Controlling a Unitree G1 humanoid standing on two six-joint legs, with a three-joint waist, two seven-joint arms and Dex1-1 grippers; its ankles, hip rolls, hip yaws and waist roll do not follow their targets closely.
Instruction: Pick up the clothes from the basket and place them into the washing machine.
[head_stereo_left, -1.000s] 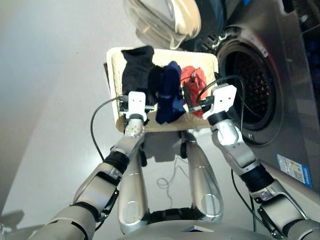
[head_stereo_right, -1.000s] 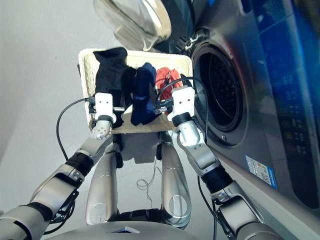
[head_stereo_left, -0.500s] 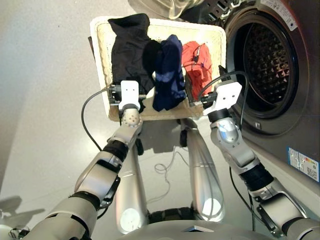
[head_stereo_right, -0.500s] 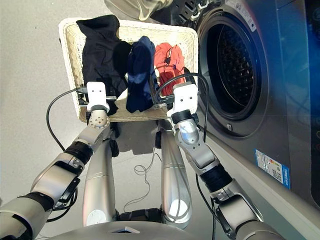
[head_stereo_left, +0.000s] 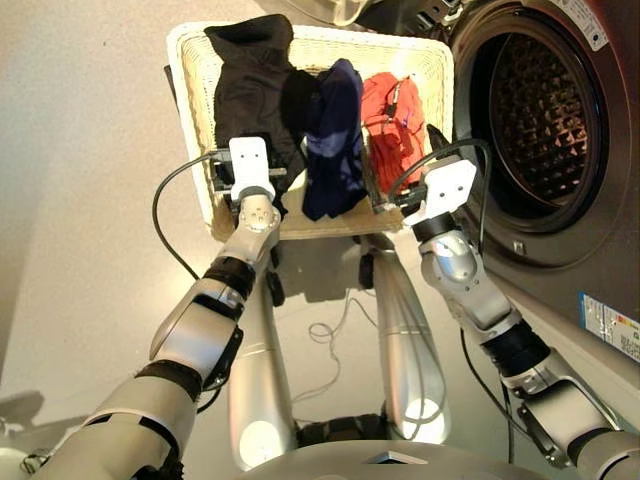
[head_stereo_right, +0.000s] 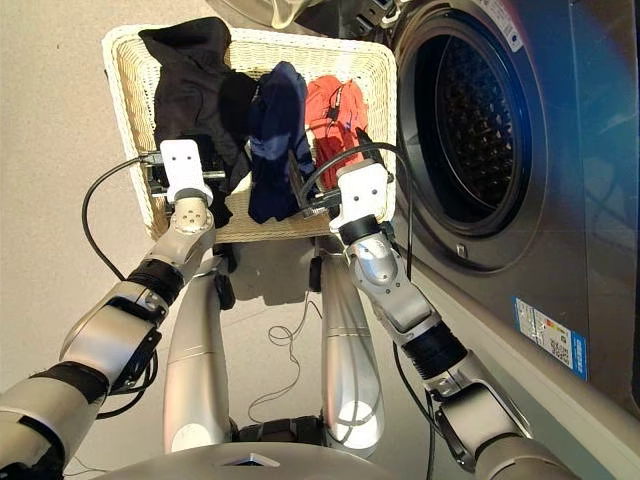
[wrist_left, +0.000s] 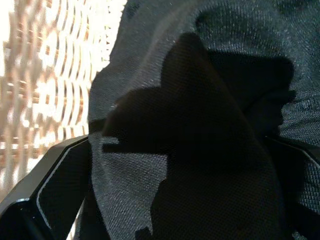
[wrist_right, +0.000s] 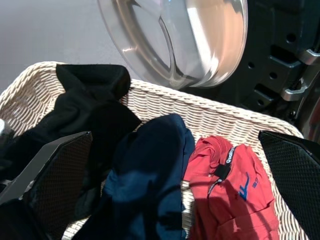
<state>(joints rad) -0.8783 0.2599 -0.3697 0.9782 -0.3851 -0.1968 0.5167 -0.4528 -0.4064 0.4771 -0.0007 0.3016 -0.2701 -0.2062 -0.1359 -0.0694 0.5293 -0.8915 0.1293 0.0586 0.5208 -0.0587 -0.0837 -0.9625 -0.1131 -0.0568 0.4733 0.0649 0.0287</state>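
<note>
Left gripper (wrist_left: 175, 210) is right down in the cream wicker basket (head_stereo_left: 196, 120), parked on the near end of the black garment (head_stereo_left: 255, 95); from its wrist camera the black cloth fills the space between its two fingers (wrist_left: 50, 185), which sit well apart, but honestly I can't tell whether it's actually pinching the fabric or just resting against it. Right gripper (wrist_right: 175, 200) hangs over the basket's near right corner with its fingers spread wide and nothing between them, looking out over all three pieces. So the clothes are all in the basket, lying side by side: black one on the robot's left with one end up by the far rim, navy blue garment (head_stereo_left: 333, 135) in the middle and overlapping the black one a bit, orange-red garment (head_stereo_left: 392, 125) on the right, nearest the machine. Basket sits on the floor just beside the dark grey washing machine (head_stereo_left: 560, 230), whose perforated drum (head_stereo_left: 535, 100) is plainly in view through the open port. Its glass porthole door (wrist_right: 175, 40) is swung out past the far rim of the basket.
</note>
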